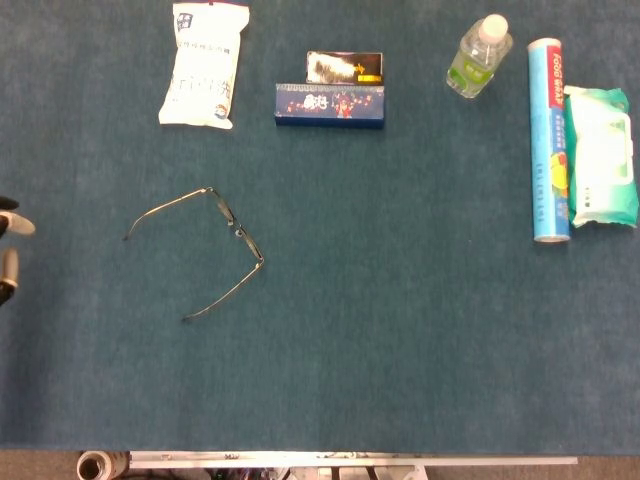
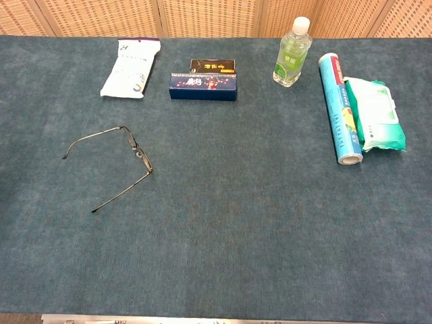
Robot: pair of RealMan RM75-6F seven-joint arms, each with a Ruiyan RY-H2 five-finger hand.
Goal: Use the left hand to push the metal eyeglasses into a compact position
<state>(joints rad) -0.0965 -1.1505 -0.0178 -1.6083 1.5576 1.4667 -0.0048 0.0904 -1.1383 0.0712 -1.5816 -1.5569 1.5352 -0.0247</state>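
The metal eyeglasses (image 1: 238, 232) lie unfolded on the blue-green table cloth, left of centre, both thin temples spread out toward the left; the chest view shows the eyeglasses (image 2: 139, 154) the same way. Only the fingertips of my left hand (image 1: 8, 250) show, at the far left edge of the head view, well left of the nearer temple tip and apart from it. Those fingertips are spread with nothing between them. The chest view does not show that hand. My right hand is outside both views.
Along the back stand a white packet (image 1: 204, 64), a dark blue box (image 1: 330, 104) with a black box (image 1: 344, 66) behind it, and a green bottle (image 1: 478, 56). A food wrap roll (image 1: 548, 140) and a wipes pack (image 1: 600, 156) lie at the right.
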